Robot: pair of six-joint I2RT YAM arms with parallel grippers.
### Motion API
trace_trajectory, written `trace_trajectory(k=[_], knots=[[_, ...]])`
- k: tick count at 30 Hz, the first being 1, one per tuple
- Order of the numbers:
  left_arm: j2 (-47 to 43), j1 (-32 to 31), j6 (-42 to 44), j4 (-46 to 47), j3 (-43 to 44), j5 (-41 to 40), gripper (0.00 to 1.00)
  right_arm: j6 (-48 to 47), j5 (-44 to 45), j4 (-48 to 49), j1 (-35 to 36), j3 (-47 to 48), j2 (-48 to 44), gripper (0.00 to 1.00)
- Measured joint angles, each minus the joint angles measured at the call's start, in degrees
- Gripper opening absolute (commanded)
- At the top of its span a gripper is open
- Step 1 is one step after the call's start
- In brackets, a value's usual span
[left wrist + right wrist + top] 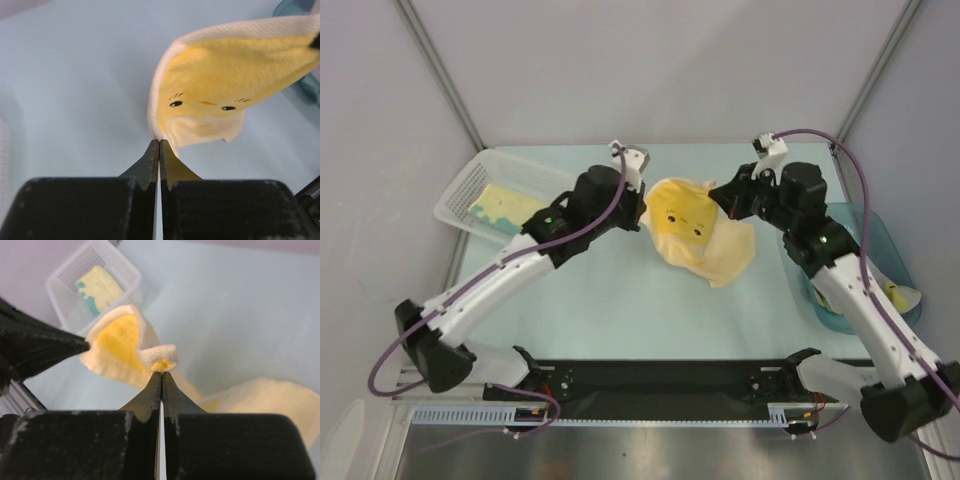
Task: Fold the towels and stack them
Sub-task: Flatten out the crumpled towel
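A pale yellow towel with a chick face [682, 215] [225, 95] [120, 342] hangs between both grippers over the middle of the table. Its lower part trails onto the pale surface toward the right [725, 255]. My left gripper [642, 205] [159, 142] is shut on the towel's left corner. On the right, the other gripper [720, 195] [161, 374] is shut on a bunched white-edged corner of the same towel. Another towel, pale yellow with teal patches [505, 205] [100, 287], lies in the white mesh basket [460, 190] [65, 282] at the back left.
A blue translucent tub [880, 235] [295, 7] stands at the right, under the right arm, with something pale yellow inside [895, 295]. Grey walls close in the back and sides. A black rail with the arm bases [660, 380] runs along the near edge.
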Motion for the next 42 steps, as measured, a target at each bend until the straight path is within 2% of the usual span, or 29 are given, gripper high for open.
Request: trace_trajectory(k=[5, 12, 17, 21, 26, 29, 32, 37, 42], knots=[[-9.2, 0.0, 1.7, -3.4, 2.4, 2.8, 0.00, -0.1, 3.1, 0.3, 3.1, 0.0, -13.5, 0.00], [-21.3, -1.3, 0.6, -4.6, 2.7, 12.2, 0.00, 1.3, 0.9, 0.1, 6.2, -1.3, -26.0, 0.00], [-22.1, -1.8, -0.4, -4.9, 6.6, 16.5, 0.00, 3.2, -0.1, 3.0, 6.6, -1.3, -29.9, 0.00], [-18.8, -1.9, -0.1, -6.9, 12.2, 16.1, 0.00, 4.0, 1.1, 4.8, 6.5, -1.1, -28.7, 0.00], [-10.5, -1.1, 2.7, -8.8, 17.7, 10.7, 0.00, 2.2, 9.9, 6.5, 6.5, -1.2, -22.1, 0.00], [-4.1, 2.3, 4.0, -8.0, 18.8, 10.1, 0.00, 1.2, 12.3, 10.0, 4.8, -2.4, -14.9, 0.00], [5.0, 7.6, 5.4, -5.9, 18.8, 10.6, 0.00, 1.1, 11.2, 15.5, 0.2, -5.4, -6.1, 0.00], [21.3, 13.9, 10.1, 1.0, 21.8, 12.2, 0.00, 2.6, 5.4, 26.3, -9.0, -6.0, 14.4, 0.00], [38.1, 17.0, 13.7, 4.2, 35.9, 14.6, 0.00, 4.0, -2.0, 35.2, -13.1, -3.9, 29.3, 0.00]])
